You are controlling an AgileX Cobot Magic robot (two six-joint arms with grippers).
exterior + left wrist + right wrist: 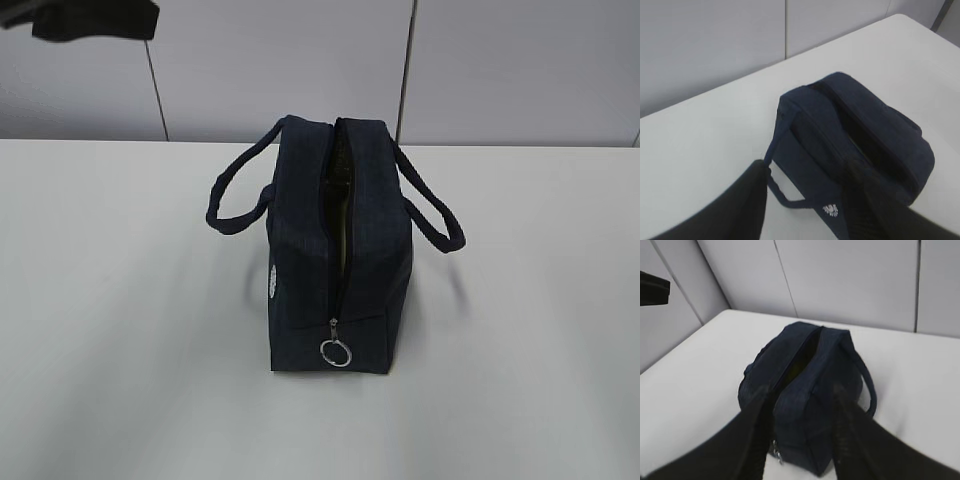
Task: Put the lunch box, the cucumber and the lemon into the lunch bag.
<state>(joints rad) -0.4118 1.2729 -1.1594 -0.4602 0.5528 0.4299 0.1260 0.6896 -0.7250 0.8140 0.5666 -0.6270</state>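
Observation:
The dark navy lunch bag (372, 250) stands in the middle of the white table with its top zipper open and its silver ring pull (336, 352) hanging at the near end. Through the slit shows a dim yellow-green patch (343, 215); I cannot tell which thing it is. The lunch box, the cucumber and the lemon are otherwise hidden. My left gripper (807, 167) is open high up, well to the left of the bag (860, 120). My right gripper (801, 389) is part open, off to the right of the bag. Neither holds anything.
Grey wall panels stand behind the table (120, 330). A dark part of an arm (95, 20) shows at the exterior view's top left corner. The bag's two loop handles (435, 215) droop out to either side.

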